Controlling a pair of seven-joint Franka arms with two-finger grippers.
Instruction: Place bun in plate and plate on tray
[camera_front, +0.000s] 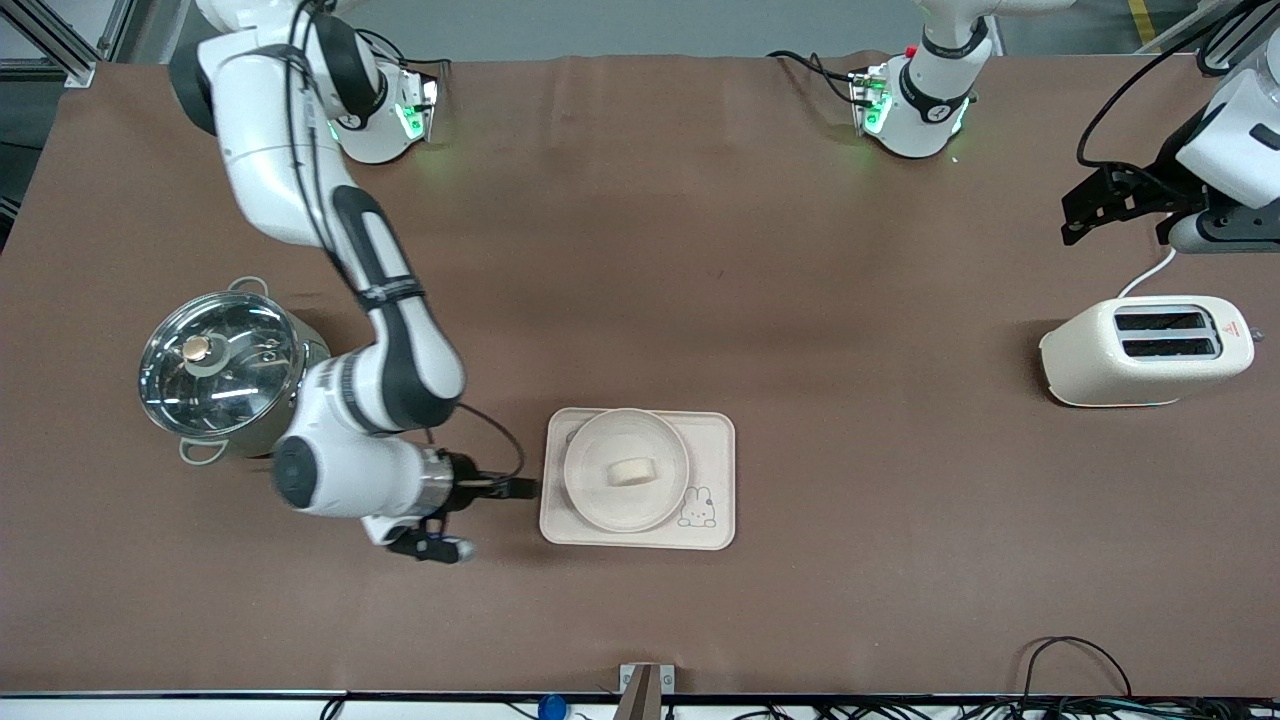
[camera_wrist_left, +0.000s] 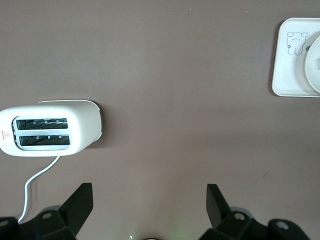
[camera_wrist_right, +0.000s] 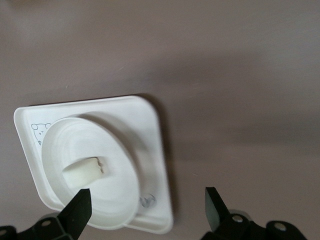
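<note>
The small cream bun (camera_front: 632, 470) lies in the round cream plate (camera_front: 590, 440). The plate sits on the rectangular tray (camera_front: 714, 432) with the rabbit drawing, near the table's middle. My right gripper (camera_front: 490, 515) is open and empty, low beside the tray's edge toward the right arm's end. The right wrist view shows the bun (camera_wrist_right: 82, 172), the plate (camera_wrist_right: 56, 134) and the tray (camera_wrist_right: 150, 117) past my open right gripper (camera_wrist_right: 147, 202). My left gripper (camera_front: 1090, 205) is open and empty, held up above the table beside the toaster. In the left wrist view my left gripper (camera_wrist_left: 150, 200) is open, and the tray's corner (camera_wrist_left: 285, 75) shows.
A steel pot with a glass lid (camera_front: 220, 370) stands close beside the right arm's forearm. A cream toaster (camera_front: 1145, 350) with a white cord stands at the left arm's end, also in the left wrist view (camera_wrist_left: 85, 125). Cables lie along the table's near edge.
</note>
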